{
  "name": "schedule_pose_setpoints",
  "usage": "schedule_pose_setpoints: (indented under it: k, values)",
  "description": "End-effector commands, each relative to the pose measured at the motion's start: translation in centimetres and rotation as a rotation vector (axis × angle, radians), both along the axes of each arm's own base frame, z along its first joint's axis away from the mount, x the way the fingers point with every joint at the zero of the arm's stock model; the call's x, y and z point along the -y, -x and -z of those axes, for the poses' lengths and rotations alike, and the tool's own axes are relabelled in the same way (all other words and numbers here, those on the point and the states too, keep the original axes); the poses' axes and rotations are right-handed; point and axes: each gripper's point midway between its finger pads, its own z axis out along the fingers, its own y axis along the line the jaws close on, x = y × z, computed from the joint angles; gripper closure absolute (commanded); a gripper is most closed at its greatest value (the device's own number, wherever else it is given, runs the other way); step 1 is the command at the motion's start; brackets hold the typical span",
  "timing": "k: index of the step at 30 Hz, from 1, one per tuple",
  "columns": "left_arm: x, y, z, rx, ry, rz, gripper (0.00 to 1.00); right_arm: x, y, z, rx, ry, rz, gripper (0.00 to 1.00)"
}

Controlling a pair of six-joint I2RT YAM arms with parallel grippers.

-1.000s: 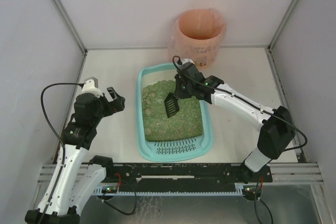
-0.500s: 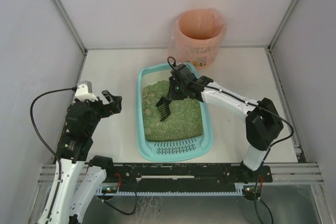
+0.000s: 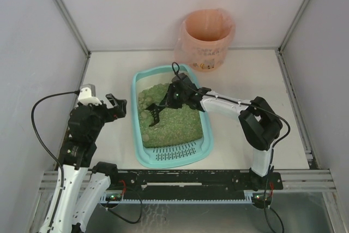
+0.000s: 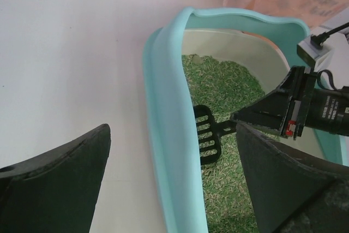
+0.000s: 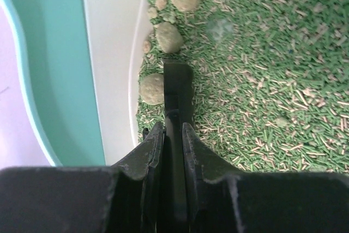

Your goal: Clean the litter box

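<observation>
The litter box [image 3: 134, 119] sits in the middle of the top view on the table [image 3: 109, 75]. Its slotted end is toward the bottom of the frame and it is filled with green litter [image 3: 177, 126].

The right pincer [image 3: 175, 97] is pressed together on the handle of a small black scoop [image 3: 155, 114]. It reaches over the box from the right of the frame. In the right wrist view the scoop [image 5: 177, 85] is seen edge-on, with its tip down in the litter close to the pale inner wall at the left of that frame. A row of rounded clumps [image 5: 169, 36] lies along that wall, and one clump [image 5: 152, 88] sits just beside the scoop.

The left pincer [image 3: 117, 106] is spread wide and pinches nothing. It hangs over the table near the box's left rim, apart from it.

The step in hand looks like digging out clumps along that wall, and none appears to be on the scoop yet. The next move probably calls for sliding the slotted head under the nearest clump. The scoop would then lift level so loose litter falls through the slots. After that the load has to go to the pink-bagged bin [image 3: 210, 53] at the upper middle of the top view. The wall is close, so the scoop could catch on it and push the box.
</observation>
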Motion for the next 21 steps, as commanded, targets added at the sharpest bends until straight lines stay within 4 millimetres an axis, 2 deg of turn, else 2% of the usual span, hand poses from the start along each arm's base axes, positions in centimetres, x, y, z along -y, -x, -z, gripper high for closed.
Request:
schedule_pose_setpoints:
  k: [1,2,12,21]
  values:
    - [0.2,-0.5,0.2,0.016,-0.004,0.016,0.00,-1.2,2.3,-0.1,-0.085,-0.137,-0.015,1.00]
    - [0.3,-0.5,0.1,0.016,-0.004,0.019,0.00,-0.8,2.5,0.2,-0.089,-0.146,-0.009,1.00]
    - [0.5,-0.7,0.4,0.004,-0.002,0.027,0.00,-0.6,1.3,-4.5,0.052,-0.353,0.000,1.00]
    - [0.4,-0.7,0.5,0.002,-0.001,0.025,0.00,1.5,0.3,-6.9,0.153,-0.376,0.104,1.00]
